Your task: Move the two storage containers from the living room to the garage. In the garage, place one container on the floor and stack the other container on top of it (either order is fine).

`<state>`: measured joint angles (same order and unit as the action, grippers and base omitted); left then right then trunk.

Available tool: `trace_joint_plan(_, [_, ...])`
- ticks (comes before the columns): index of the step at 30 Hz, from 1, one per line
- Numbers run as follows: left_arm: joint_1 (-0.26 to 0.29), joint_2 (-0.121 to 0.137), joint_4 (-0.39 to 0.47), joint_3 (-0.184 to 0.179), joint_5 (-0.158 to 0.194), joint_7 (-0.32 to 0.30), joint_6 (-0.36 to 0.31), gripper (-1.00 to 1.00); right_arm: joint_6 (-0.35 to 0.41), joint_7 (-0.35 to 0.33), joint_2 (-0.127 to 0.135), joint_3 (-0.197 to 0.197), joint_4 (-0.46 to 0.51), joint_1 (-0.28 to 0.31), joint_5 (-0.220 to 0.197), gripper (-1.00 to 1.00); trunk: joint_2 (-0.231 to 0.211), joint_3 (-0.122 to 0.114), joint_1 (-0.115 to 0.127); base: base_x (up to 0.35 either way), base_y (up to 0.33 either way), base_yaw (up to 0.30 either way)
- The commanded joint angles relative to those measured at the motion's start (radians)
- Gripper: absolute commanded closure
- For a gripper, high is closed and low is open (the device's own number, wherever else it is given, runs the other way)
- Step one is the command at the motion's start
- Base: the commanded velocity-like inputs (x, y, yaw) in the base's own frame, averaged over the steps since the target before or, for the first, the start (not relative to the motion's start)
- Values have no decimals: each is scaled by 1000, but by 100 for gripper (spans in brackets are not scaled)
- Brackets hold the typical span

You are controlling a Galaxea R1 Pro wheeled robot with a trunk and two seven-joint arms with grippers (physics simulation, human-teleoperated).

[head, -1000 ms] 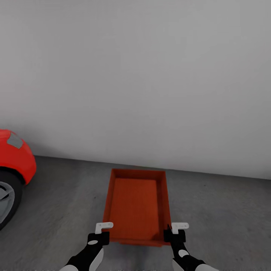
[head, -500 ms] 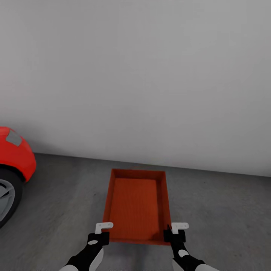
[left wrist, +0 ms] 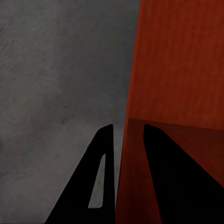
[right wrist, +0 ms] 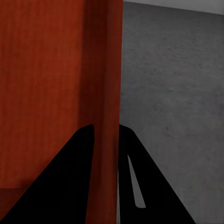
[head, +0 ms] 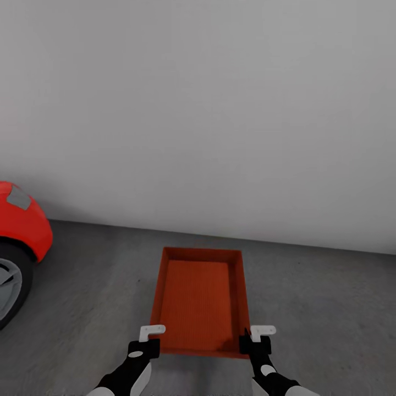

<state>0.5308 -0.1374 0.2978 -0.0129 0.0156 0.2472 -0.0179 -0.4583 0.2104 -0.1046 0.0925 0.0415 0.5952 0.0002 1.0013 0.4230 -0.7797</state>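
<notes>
Left pincer and right pincer clamped on the near corners of one plain orange-red rectangular open-top storage bin, each with one finger inside the wall and one outside, as seen close up from the left wrist and the right wrist. Carried straight ahead of the trunk, between both arms, long axis pointing away toward the plain white garage wall, near short edge level with the pincers. Apparently held well above the dark grey, rough concrete-like floor. Equally near to both arms, so a set-down would likely call for an even lowering on both sides before any release. Glossy red car with its dark wheel parked off to the left, well apart from the bin. Nothing on the floor between bin and wall. Likely step: placing a container in the garage, with the stacking judged unfinished.
</notes>
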Motion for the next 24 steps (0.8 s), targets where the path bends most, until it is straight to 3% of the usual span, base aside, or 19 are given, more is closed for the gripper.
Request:
trace_joint_plan(1, [0, 1, -3, -13, 17, 7, -5, 100, -42, 8, 2, 15, 1, 2, 0, 100, 1, 3, 0, 0, 0, 0])
trace_joint_plan(24, [0, 2, -3, -13, 17, 6, -5, 100, -42, 7, 1, 15, 1, 2, -1, 100, 1, 36, 0, 1, 0, 0])
